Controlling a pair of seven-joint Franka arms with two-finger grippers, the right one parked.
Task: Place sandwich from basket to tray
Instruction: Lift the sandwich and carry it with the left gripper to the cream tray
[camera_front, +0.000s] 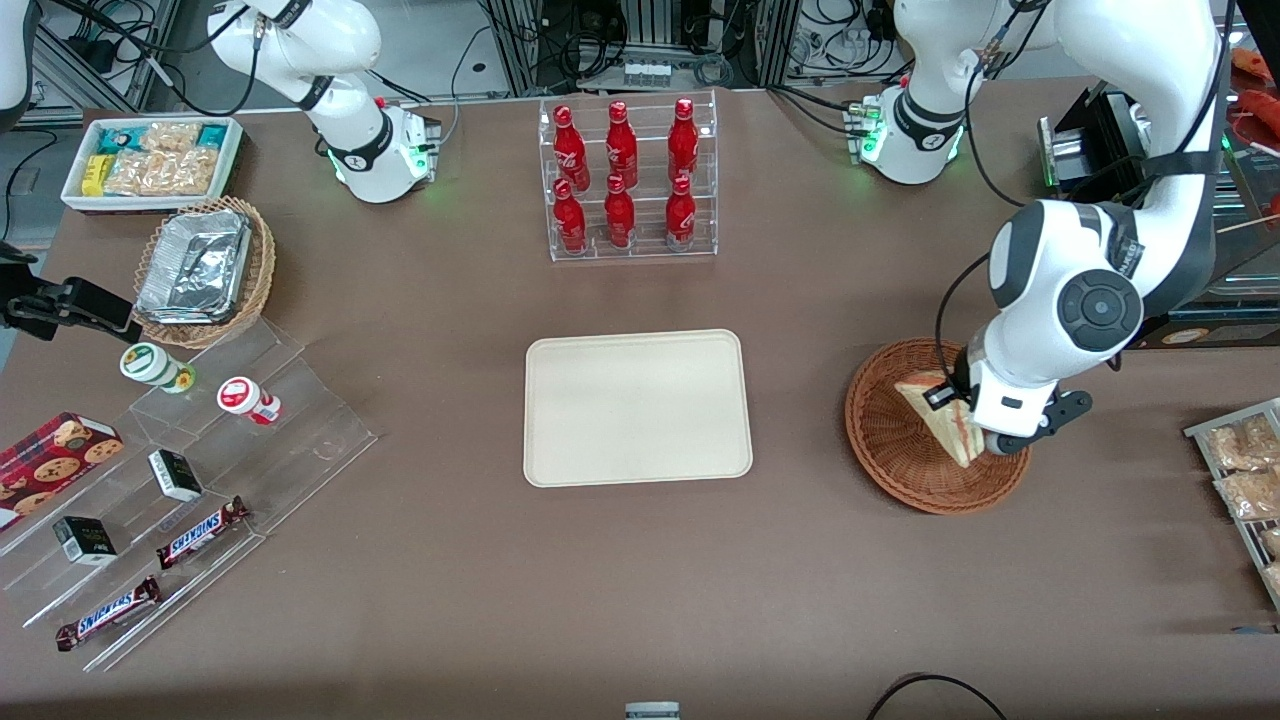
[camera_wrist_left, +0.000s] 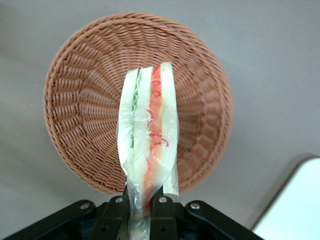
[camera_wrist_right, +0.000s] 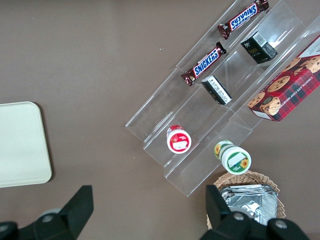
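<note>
Left arm (camera_front: 1070, 300): glossy white shells, dark grey joint bands, round black end cap with concentric rings. Thin black cable looped off at 9 o'clock of that cap. Green indicator light on white base. Gripper (camera_wrist_left: 141, 210): matte black body, 2 black fingers (camera_wrist_left: 116, 212), 4 silver screw heads across the front edge.

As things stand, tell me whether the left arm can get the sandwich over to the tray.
Probably yes. The end effector is shut on the sandwich above the basket, and the tray lies bare beside the basket, with only tabletop between them.
</note>
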